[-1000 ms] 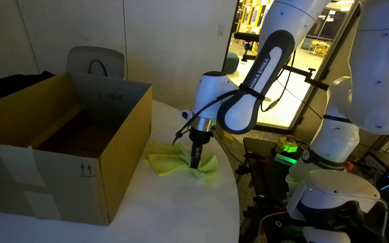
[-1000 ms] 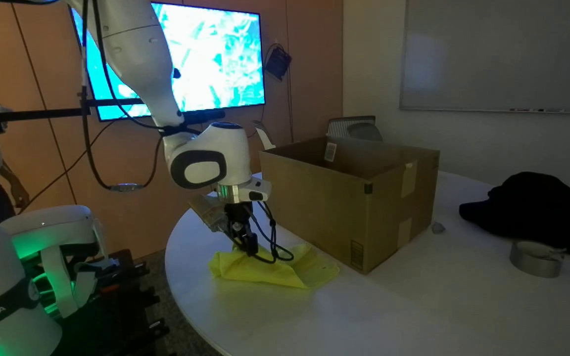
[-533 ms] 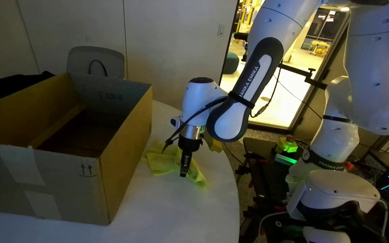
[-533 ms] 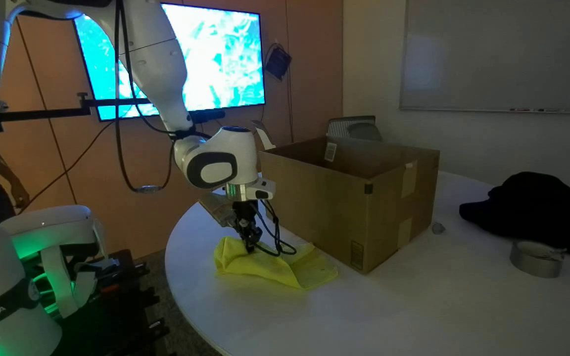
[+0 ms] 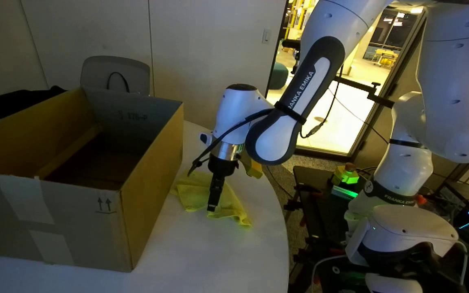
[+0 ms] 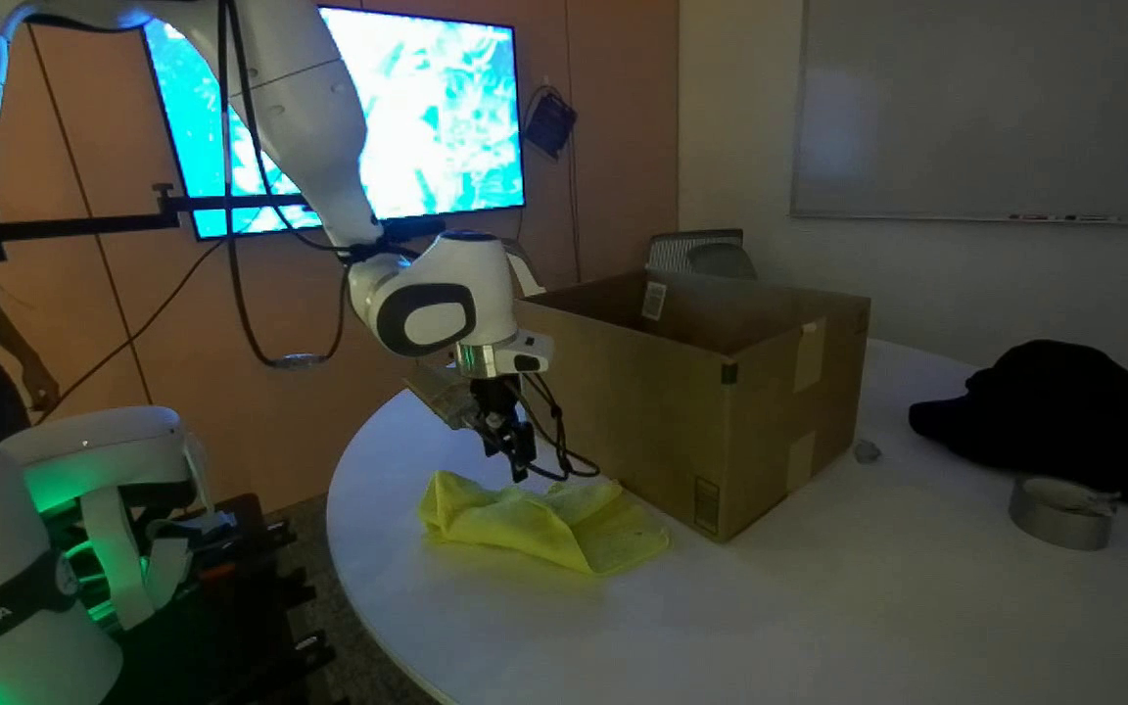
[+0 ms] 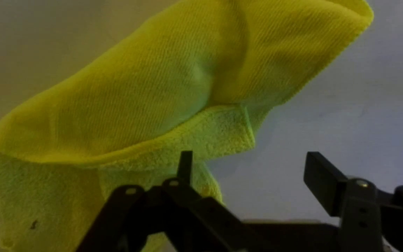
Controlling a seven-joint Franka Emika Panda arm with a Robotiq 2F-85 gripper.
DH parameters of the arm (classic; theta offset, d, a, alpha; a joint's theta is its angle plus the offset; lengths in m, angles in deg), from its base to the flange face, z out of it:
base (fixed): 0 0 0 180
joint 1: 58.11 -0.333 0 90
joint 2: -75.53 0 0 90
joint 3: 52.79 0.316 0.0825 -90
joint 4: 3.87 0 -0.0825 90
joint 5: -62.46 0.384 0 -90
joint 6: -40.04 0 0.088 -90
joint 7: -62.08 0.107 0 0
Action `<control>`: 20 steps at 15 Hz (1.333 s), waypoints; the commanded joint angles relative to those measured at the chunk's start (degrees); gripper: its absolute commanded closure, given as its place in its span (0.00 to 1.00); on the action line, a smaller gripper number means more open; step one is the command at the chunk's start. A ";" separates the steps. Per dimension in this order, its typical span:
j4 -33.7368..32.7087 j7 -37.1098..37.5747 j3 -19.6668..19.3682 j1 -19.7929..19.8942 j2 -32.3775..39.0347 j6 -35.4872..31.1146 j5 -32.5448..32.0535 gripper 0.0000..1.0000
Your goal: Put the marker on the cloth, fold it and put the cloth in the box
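Note:
The yellow cloth (image 5: 229, 202) lies rumpled on the table beside the box, partly folded over itself, as both exterior views show. Its folded flap (image 7: 135, 101) fills much of the wrist view, with a loose layer showing underneath. The marker does not show in any view; it is hidden. Just above the cloth, my gripper (image 6: 509, 466) stands open and apart from it. In the wrist view the gripper (image 7: 249, 153) has its fingers wide, with nothing held between them. The brown cardboard box (image 6: 623, 411) stands upright with its top uncovered.
A roll of tape (image 6: 1061, 512), a black garment (image 6: 1054, 411) and a small grey lump (image 6: 867, 451) lie beyond the box. The box's near wall (image 5: 155, 189) rises close beside the cloth. The table's curved edge (image 5: 282, 219) runs on the cloth's other side.
The gripper has carried the cloth's edge across toward the box side, let go of it, opened and risen slightly. One side of the cloth now lies folded over.

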 commanded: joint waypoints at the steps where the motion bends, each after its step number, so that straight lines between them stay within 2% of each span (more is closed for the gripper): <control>1: 0.33 2.02 -1.72 -0.92 -2.50 -0.85 -1.85 0.00; 7: 0.88 3.49 -5.39 -2.06 -0.56 0.07 -5.65 0.01; 13: 0.41 5.54 -9.35 -4.06 4.51 -0.08 -10.82 0.00; 15: -0.34 4.05 -8.02 -2.63 6.57 0.12 -9.86 0.00; 20: -2.24 4.13 -7.89 -2.52 10.53 0.88 -9.49 0.00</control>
